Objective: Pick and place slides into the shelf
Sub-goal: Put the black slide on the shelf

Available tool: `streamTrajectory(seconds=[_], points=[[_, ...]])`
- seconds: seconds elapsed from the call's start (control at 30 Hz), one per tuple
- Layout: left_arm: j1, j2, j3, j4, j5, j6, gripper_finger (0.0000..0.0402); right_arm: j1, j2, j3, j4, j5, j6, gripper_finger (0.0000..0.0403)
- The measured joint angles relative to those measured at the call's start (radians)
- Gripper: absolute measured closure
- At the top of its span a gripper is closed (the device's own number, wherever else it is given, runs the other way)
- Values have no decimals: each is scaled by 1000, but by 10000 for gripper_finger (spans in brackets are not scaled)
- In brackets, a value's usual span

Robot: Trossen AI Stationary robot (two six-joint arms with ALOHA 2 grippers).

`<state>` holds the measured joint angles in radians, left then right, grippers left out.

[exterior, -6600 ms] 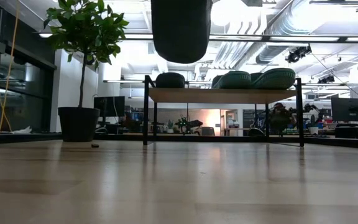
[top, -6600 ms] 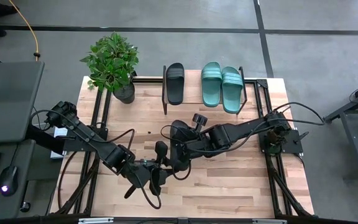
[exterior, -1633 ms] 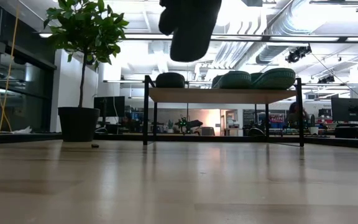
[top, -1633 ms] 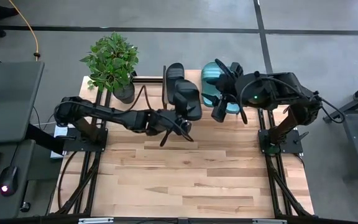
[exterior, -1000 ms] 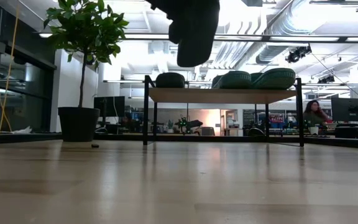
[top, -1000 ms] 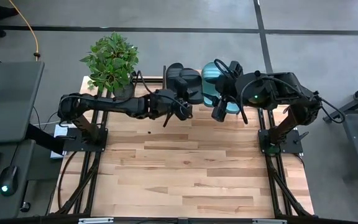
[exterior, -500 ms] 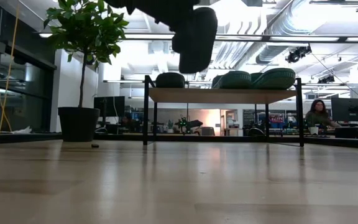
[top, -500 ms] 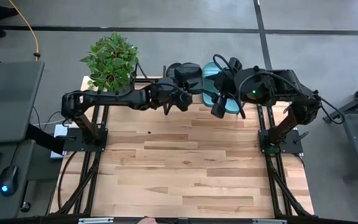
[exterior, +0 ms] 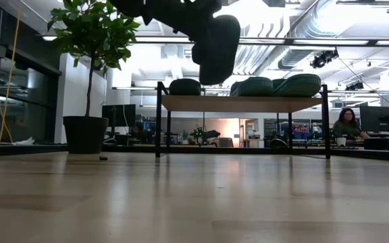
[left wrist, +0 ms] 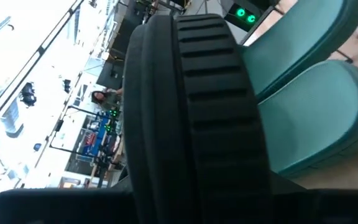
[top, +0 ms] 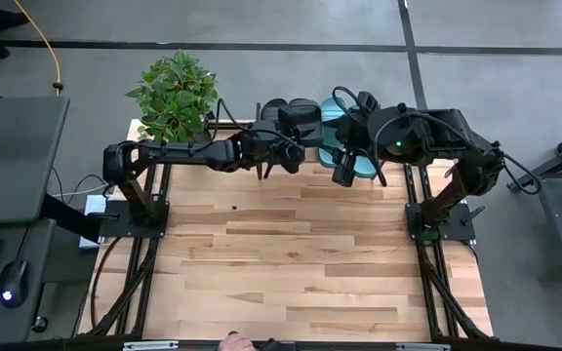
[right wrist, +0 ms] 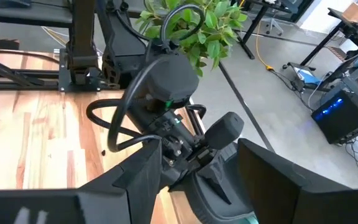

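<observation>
Black slide (top: 301, 121): carried in the air by the left gripper (top: 279, 151), whose fingers are clamped narrowly on it. It hangs above the shelf (top: 305, 156), over the gap between the shelved black slide (top: 272, 105) and the teal slides (top: 332, 109).
Long axis: toe-down in the low view; needs levelling before release.
Left arm: stretched nearly straight across the table.
Right gripper (top: 344, 166): fingers apart, empty, beside the teal pair.

Matt ribbed rubber on black slide (left wrist: 191, 118); smooth matt teal slides (left wrist: 309, 106). Pale planked wood shelf (exterior: 242, 102), thin black metal legs. Light, faintly glossy wooden tabletop (top: 291, 263).
</observation>
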<state>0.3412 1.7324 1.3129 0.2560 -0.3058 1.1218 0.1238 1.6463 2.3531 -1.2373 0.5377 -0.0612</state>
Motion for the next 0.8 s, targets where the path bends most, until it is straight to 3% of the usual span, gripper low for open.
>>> streamTrajectory(seconds=[0.6, 0.8], points=[[35, 18, 0, 9, 1, -16, 319, 0, 0, 0, -18, -1, 8, 201], [65, 21, 0, 6, 43, -60, 318, 0, 0, 0, -18, -65, 9, 201]])
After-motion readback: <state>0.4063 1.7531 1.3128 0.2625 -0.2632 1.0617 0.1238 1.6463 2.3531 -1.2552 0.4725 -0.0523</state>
